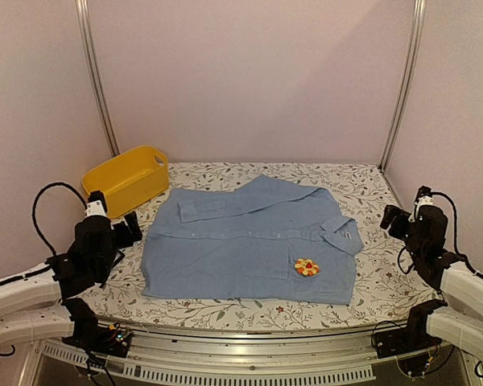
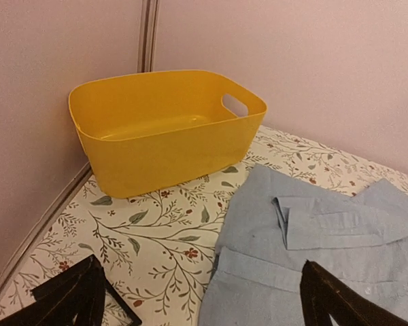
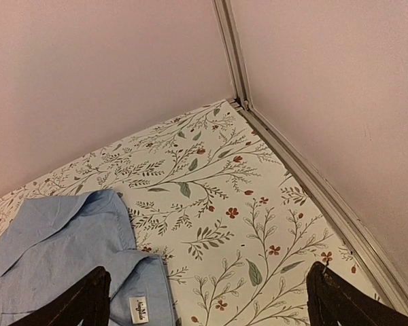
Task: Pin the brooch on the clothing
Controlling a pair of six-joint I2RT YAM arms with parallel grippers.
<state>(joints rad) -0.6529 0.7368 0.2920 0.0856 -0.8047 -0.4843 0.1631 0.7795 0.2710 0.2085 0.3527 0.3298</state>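
The light blue shirt (image 1: 249, 241) lies flat in the middle of the floral table, collar toward the right. The small orange-yellow brooch (image 1: 307, 267) with a red centre sits on its chest area near the front right. My left gripper (image 1: 127, 229) is raised open near the shirt's left edge, holding nothing; in the left wrist view its black fingers (image 2: 75, 295) frame the shirt's sleeve (image 2: 340, 224). At the table's right side my right gripper (image 1: 393, 219) is open and empty; the right wrist view shows the collar (image 3: 68, 251) with its label between the fingertips (image 3: 81, 302).
A yellow plastic basin (image 1: 127, 178) stands at the back left, close to the left arm, its inside bare (image 2: 156, 125). Pink walls and metal corner posts (image 1: 95, 80) enclose the table. A metal rail (image 3: 313, 183) runs along the right edge.
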